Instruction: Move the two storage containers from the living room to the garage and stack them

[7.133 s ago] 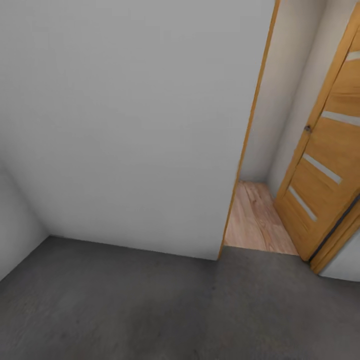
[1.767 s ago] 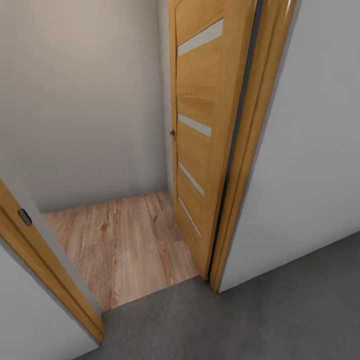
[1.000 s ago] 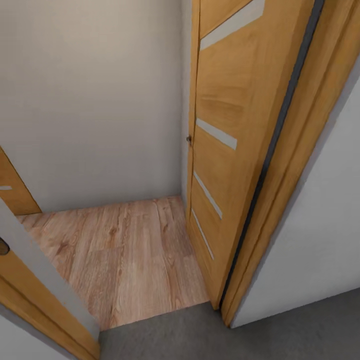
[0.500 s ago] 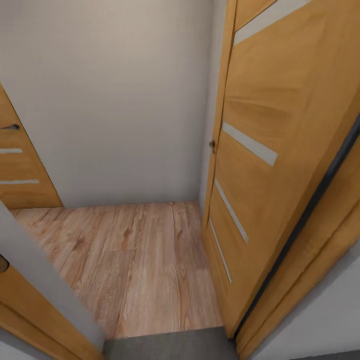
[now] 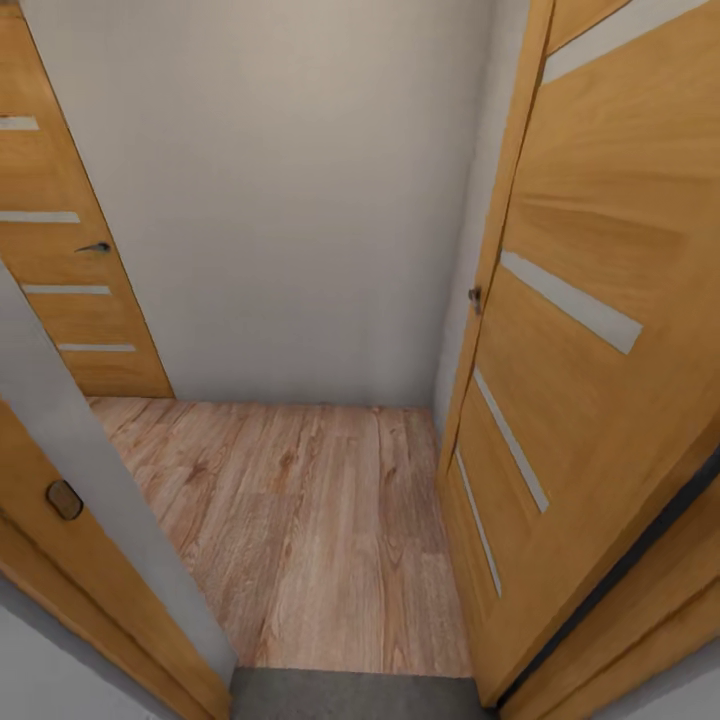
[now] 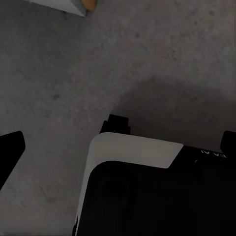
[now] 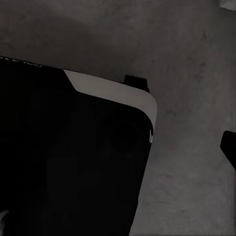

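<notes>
Two doors [image 5: 590,330] flank plank floor [image 5: 310,530] | concrete floor [image 6: 162,54] edge | end effector states unclear

Doorway: open door [image 5: 600,330] stands at right, frame [image 5: 70,520] at left.
Beyond threshold: plank floor [image 5: 310,520] runs to back wall [image 5: 290,200].
Far left: second door [image 5: 60,250], closed.
Near edge: concrete floor [image 5: 350,695].

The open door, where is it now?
In the head view the open door stands at the right, beside the wood floor and the white wall.
</notes>
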Available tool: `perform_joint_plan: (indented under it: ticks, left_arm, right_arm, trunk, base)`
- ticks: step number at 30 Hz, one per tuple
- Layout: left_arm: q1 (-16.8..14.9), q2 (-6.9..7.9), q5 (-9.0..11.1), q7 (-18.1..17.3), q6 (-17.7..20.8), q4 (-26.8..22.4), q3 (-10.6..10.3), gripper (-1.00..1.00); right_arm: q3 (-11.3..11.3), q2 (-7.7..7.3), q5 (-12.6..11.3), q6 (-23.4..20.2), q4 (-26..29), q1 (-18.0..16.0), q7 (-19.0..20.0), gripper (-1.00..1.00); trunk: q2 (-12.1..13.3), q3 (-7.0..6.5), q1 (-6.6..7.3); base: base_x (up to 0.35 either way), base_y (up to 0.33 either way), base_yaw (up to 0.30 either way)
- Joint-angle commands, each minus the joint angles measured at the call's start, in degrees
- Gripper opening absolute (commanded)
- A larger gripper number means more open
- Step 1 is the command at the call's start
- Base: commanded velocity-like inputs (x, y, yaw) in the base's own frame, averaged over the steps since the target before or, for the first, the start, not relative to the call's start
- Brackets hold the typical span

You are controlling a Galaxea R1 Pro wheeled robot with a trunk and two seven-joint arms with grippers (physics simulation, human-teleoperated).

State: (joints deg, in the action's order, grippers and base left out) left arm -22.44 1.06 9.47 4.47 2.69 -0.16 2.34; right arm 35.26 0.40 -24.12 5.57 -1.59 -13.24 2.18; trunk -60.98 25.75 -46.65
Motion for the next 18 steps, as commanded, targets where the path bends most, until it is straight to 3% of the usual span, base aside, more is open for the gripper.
perform_joint_plan:
  ticks: [1,6,18]
  left_arm:
    - [0.0,-0.01,0.3,0.1,0.2,0.0,0.2,1.00]
    - [-0.1,-0.01,0.2,0.1,0.3,0.0,0.1,1.00]
    - [0.0,-0.01,0.2,0.0,0.2,0.0,0.1,1.00]
  right_arm:
    - [0.4,-0.01,-0.6,0.3,-0.2,-0.1,0.3,1.00]
    - [0.4,-0.04,-0.6,0.3,-0.2,-0.1,0.3,1.00]
    - [0.4,-0.05,-0.6,0.3,-0.2,0.0,0.3,1.00]
  trunk:
    - [0.0,0.05,0.00]
    - [0.0,0.05,0.00]
    - [0.0,0.05,0.00]
  base:
    - [0.000,0.000,0.177]
    - [0.111,0.000,0.052]
    - [0.309,0.000,0.003]
